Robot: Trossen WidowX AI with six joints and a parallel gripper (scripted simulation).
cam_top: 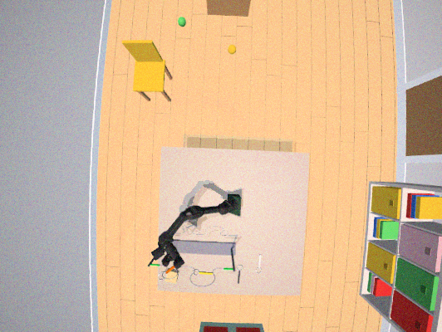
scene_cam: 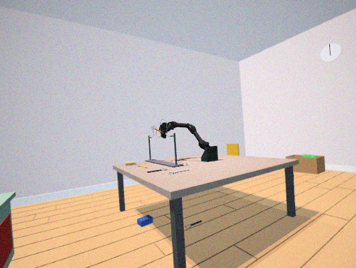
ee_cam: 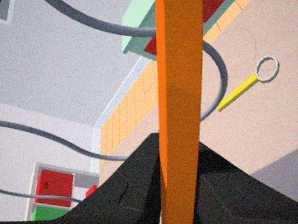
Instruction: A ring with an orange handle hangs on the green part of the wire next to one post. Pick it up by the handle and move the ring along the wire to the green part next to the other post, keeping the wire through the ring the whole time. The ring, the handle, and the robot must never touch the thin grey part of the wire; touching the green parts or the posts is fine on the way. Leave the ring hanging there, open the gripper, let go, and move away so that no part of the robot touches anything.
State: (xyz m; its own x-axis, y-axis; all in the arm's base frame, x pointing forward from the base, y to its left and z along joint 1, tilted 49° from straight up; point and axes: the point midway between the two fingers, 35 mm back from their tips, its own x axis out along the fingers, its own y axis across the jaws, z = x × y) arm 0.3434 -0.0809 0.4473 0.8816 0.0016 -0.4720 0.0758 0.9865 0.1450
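By the left-hand post (cam_top: 152, 261) in the top view, I see the gripper (cam_top: 172, 267) (scene_cam: 160, 130) (ee_cam: 168, 141) pinching the orange handle (cam_top: 170, 270) (scene_cam: 157, 130) (ee_cam: 181, 85) above the table (cam_top: 282, 216) (scene_cam: 234, 167). To the right, a yellow-handled ring (cam_top: 205, 273) (ee_cam: 239, 91) lies on the tabletop.

Arm stretched over table, elbow bent; end effector (cam_top: 171, 266) (scene_cam: 160, 131) (ee_cam: 168, 141) clamped nearly shut.
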